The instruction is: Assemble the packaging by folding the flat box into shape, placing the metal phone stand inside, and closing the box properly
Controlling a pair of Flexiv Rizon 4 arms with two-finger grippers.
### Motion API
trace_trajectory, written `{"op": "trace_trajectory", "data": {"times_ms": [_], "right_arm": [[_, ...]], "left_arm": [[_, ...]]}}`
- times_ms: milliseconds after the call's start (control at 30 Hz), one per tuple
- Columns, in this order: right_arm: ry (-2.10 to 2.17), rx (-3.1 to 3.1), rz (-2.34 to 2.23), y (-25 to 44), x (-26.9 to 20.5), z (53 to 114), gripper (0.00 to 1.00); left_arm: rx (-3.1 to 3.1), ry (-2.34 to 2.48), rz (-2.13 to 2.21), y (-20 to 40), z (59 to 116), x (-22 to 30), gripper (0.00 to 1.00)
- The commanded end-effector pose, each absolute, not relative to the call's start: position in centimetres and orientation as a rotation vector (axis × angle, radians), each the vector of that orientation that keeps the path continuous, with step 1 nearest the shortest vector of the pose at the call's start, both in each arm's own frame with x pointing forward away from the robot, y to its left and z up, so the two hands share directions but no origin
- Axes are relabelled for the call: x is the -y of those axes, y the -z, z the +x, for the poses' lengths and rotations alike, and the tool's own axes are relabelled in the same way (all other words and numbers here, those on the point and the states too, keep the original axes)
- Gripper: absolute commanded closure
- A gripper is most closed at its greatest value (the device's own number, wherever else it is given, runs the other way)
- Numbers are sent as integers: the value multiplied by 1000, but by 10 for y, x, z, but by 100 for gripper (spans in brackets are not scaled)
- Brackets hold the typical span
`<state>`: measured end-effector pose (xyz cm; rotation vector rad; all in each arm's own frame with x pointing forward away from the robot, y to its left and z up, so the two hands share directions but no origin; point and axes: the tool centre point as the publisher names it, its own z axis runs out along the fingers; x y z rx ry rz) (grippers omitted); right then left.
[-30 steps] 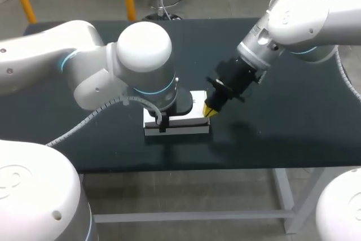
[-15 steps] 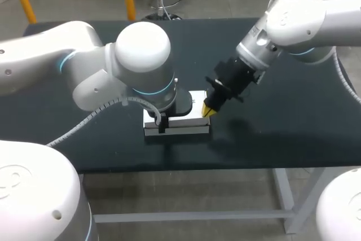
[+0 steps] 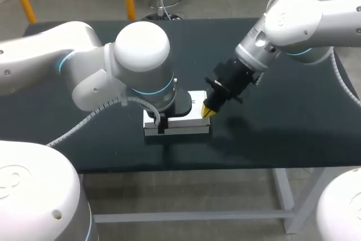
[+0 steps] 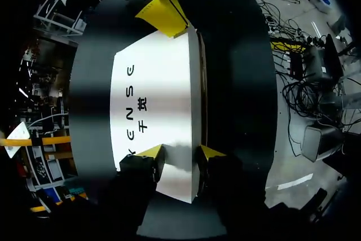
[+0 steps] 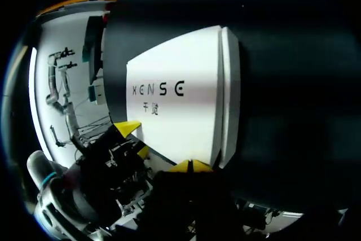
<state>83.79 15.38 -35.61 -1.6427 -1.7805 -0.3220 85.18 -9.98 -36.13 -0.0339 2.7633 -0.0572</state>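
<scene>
White box (image 4: 163, 83) looks light, stiff but easily dented; best gripped by its side walls. Left gripper (image 4: 181, 152) stands spread over it; right gripper (image 5: 190, 166) is pinched closed at its edge.

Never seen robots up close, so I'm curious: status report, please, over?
Left gripper open, tips down on box. Right gripper shut, at box corner. Box looks nearly closed. Nothing in the way.

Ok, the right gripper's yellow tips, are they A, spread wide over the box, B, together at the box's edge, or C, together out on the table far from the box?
B: the right wrist view shows the right gripper with its tips pressed together right at the edge of the box.
</scene>
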Motion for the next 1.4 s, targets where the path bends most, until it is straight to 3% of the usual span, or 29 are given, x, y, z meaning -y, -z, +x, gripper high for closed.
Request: {"op": "trace_trajectory", "data": {"times_ms": [33, 300, 400, 500, 567, 1400], "right_arm": [[315, 1776, -1632, 359, -153, 840, 100], [311, 1773, -1625, 362, -154, 841, 100], [310, 1773, -1623, 362, -154, 841, 100], [308, 1773, -1623, 363, -156, 841, 100], [307, 1773, -1623, 364, -156, 841, 100], [286, 1765, -1616, 379, -155, 841, 100]], "left_arm": [[-2759, 56, -37, 359, 849, 97, 56], [-2727, 123, -32, 343, 840, 86, 49], [-2710, 200, -24, 334, 838, 81, 54], [-2692, 273, -30, 325, 841, 76, 77], [-2692, 316, -39, 324, 845, 73, 100], [-2806, 373, -68, 370, 855, 73, 100]]}}
